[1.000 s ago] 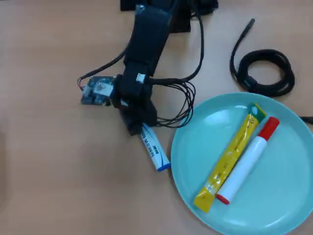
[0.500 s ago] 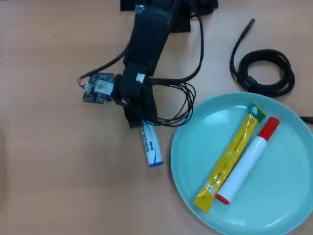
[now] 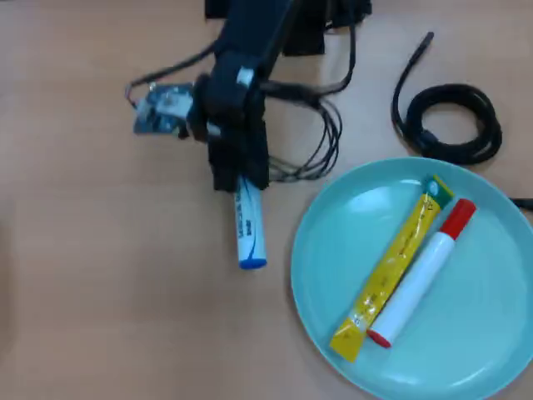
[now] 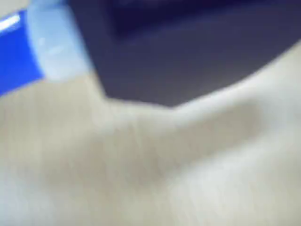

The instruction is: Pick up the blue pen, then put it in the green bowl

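Holding a red-capped marker [image 3: 423, 274] and yellow packet [image 3: 391, 268], the green bowl [image 3: 491, 333] lies beside the pincer [image 3: 241, 185] grasping the blue pen [image 3: 249, 225].

**What the cameras can't settle**

The hand [image 3: 240, 179] sits over the upper end of the blue pen [image 3: 249, 229] in the overhead view, hiding that end and both fingertips, so its grip is impossible to read. The green bowl [image 3: 491, 275] runs off the right and bottom edges. The wrist view is a heavy blur: the pen [image 4: 19, 52] is cut by the left edge, and a dark shape [image 4: 188, 52] stays unidentifiable above the smeared tabletop [image 4: 164, 174].
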`<act>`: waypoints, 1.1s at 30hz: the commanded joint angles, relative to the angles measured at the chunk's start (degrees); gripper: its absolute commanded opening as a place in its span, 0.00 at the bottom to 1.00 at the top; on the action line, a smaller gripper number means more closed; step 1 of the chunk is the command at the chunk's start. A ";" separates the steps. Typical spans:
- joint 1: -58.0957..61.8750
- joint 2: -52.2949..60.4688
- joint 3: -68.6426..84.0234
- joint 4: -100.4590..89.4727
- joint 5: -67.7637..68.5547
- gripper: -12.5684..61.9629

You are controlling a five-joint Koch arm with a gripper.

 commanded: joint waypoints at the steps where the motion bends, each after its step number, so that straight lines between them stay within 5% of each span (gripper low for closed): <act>1: -0.18 8.79 -3.25 2.55 -0.09 0.08; 21: -10.72 24.70 -2.81 -4.31 -23.91 0.08; 33: -22.24 25.14 -2.81 -10.81 -39.46 0.09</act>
